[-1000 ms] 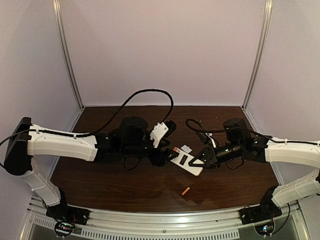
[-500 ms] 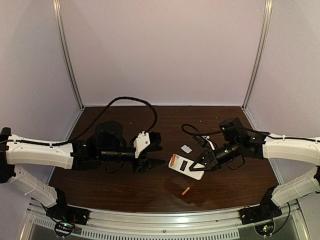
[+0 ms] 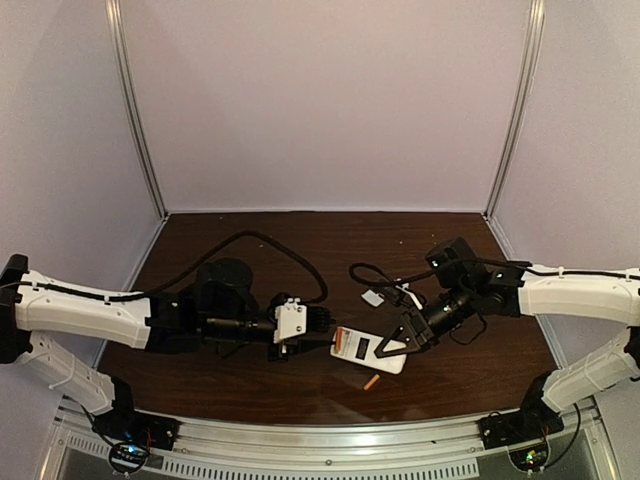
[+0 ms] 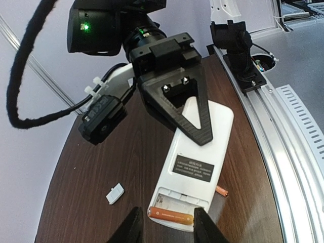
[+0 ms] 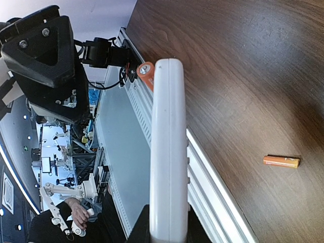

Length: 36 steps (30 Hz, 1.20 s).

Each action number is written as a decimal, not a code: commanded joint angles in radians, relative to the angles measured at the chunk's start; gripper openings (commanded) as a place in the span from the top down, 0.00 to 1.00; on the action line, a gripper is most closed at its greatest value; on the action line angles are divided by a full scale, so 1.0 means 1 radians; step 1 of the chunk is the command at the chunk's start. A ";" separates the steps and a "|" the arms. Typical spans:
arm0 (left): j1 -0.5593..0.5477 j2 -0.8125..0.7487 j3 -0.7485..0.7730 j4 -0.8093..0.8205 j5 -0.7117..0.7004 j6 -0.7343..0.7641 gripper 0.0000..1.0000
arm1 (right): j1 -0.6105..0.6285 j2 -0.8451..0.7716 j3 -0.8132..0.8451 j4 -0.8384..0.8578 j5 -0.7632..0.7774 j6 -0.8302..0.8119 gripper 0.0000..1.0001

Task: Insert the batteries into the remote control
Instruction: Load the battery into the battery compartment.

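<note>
My right tool [image 3: 392,341] clamps the remote control [image 4: 217,131] clear of the surface [image 4: 126,152], while my left tool [image 4: 167,226] is just short of the battery [image 4: 171,215] in its open end, part open and holding nothing; I judge a skewed squeeze could flick that battery out.

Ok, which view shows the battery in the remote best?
Left wrist: the battery lies across the remote control's open compartment. Right wrist shows only its tip beside the remote's edge; top external, an orange speck.
</note>
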 commanded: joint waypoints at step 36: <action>-0.009 0.118 0.072 -0.108 0.027 0.056 0.90 | 0.064 0.015 0.116 -0.093 0.014 -0.119 1.00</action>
